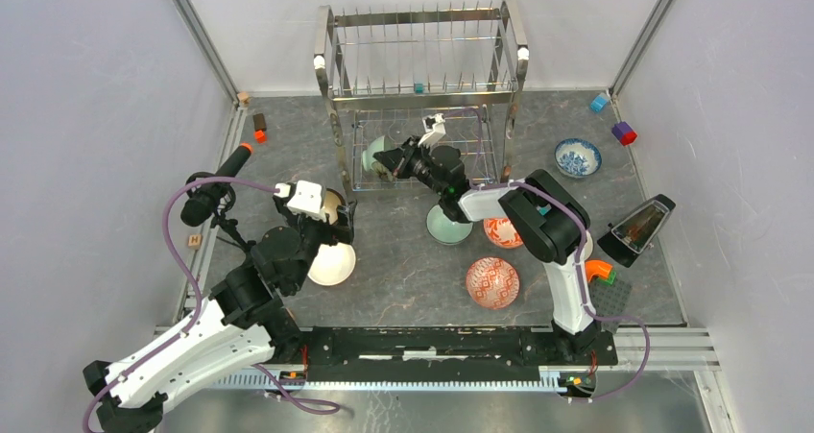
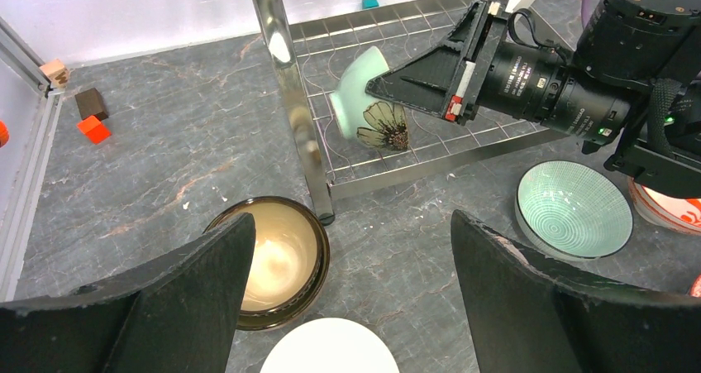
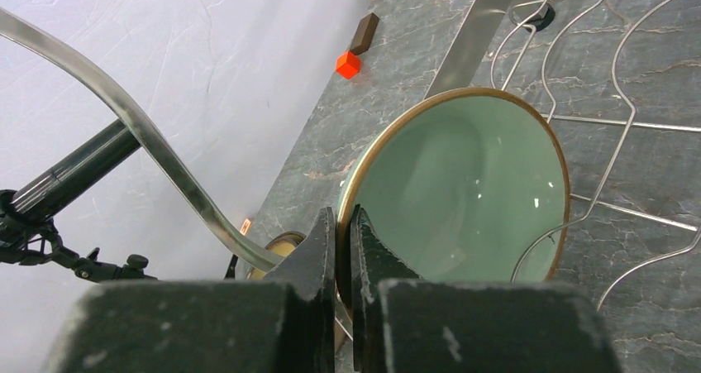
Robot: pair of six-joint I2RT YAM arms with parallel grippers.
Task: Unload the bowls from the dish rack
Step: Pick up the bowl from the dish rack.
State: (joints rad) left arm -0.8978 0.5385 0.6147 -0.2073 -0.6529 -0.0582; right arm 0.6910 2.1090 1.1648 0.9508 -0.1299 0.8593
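One pale green bowl (image 3: 463, 191) stands tilted in the dish rack (image 1: 336, 135) lower tier, rim pinched between the right jaws — keep them firm, lift clear of the wires (image 3: 616, 100) beyond — left jaws spread wide, idle.

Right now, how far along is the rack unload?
Done: six bowls on the table: brown bowl, white bowl, ribbed green bowl, two red-orange bowls, blue-and-white bowl. In hand: right gripper shut on the rim of the last green bowl, tilted in the dish rack's lower tier. To do: lift it out, set it down. Left gripper is open over the brown bowl.
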